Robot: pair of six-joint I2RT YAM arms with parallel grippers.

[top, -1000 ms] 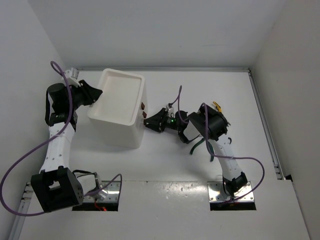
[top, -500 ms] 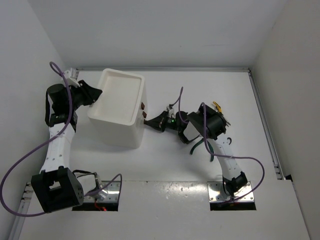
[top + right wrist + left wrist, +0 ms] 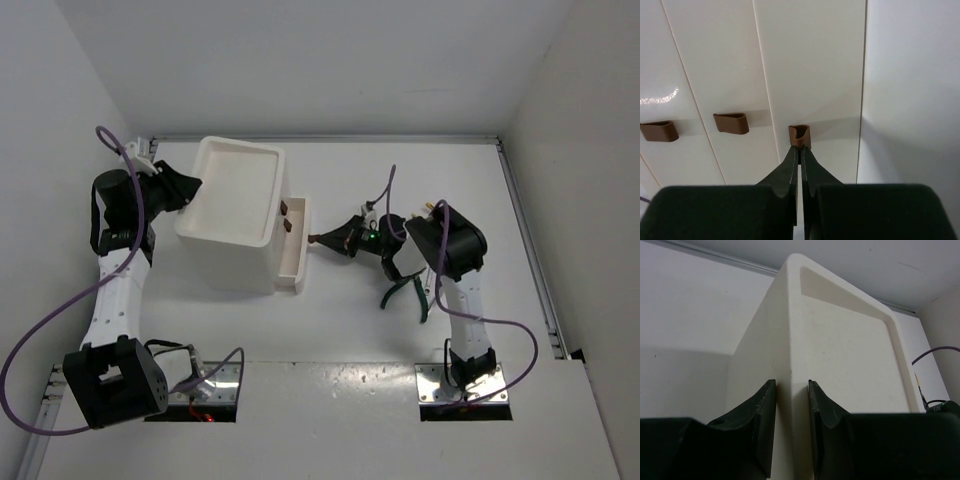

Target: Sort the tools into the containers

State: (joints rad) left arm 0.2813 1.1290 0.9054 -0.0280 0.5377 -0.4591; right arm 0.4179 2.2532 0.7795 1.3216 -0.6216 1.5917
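The tall white drawer box (image 3: 235, 200) stands at the left with its tray top up. My left gripper (image 3: 188, 194) is shut on the box's left rim, one finger on each side of the wall in the left wrist view (image 3: 791, 385). My right gripper (image 3: 318, 238) is shut on the reddish-brown knob (image 3: 800, 135) of the lowest drawer (image 3: 298, 245), which stands pulled out to the right. Two other knobs (image 3: 731, 123) show on closed drawers. Green-handled pliers (image 3: 405, 292) lie on the table beside my right arm. A bit of yellow handle (image 3: 432, 209) shows behind that arm. Scissors and wrenches are hidden.
White walls close the table at the back, left and right. A metal rail (image 3: 530, 250) runs along the right edge. Purple cables (image 3: 60, 310) loop off both arms.
My right gripper has moved to the right with the knob in it, and the lowest drawer has slid out of the box. The left gripper still holds the box's rim.
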